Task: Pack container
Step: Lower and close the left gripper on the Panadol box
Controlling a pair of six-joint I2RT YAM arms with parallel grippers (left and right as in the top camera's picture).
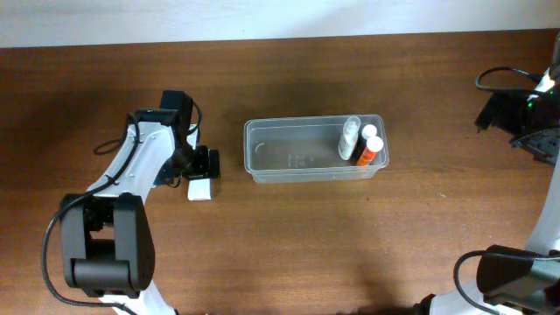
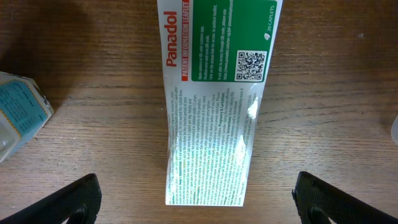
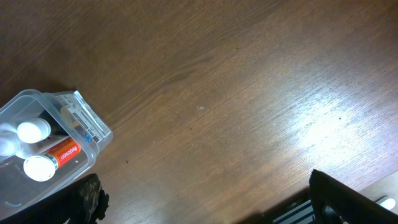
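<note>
Wood-grain desk (image 2: 99, 155) lies under our left jaws, spread wide astride the Panadol box (image 2: 211, 143), ungripped. Our right jaws gape too, empty, well apart. Mid-desk, the container (image 1: 262, 150) holds two bottles (image 1: 349, 138) and an orange tube (image 1: 369, 150); this box, perhaps the half-seen carton (image 2: 18, 112) too, is left to pack.

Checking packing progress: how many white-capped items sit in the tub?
3, all at the container's right end: a clear bottle and, beside it, a dark bottle and an orange tube. Nothing else white-capped shows, though the walls could hide something.
</note>
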